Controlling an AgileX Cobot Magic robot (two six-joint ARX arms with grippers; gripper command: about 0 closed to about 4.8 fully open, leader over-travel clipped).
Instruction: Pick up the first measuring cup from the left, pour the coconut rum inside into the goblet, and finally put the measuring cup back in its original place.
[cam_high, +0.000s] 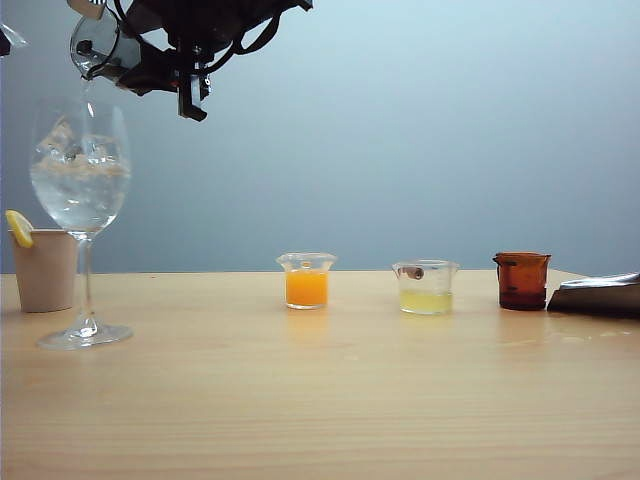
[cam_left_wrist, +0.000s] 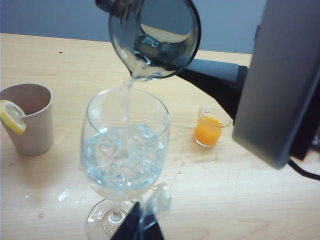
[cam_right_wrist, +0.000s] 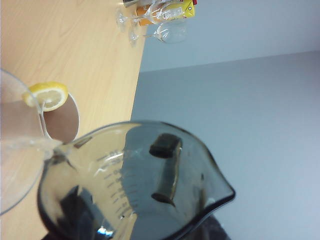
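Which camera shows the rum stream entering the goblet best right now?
Left wrist view: the stream falls from the tilted measuring cup into the goblet. Exterior view shows it faintly above the rim; right wrist view, from the right gripper holding the cup, shows the stream leaving the spout.

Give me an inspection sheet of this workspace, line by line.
Surface: wood table, droplets near the goblet's foot.
Job's things: measuring cup tipped, coconut rum streaming into the goblet.
Clutter: paper cup with lemon, orange beaker, yellow beaker, amber beaker.
Grippers: right pincer holds the cup above the goblet; left pincer shut, near the goblet's bowl.
Cables: black cable.
Surroundings: plain blue-grey wall.
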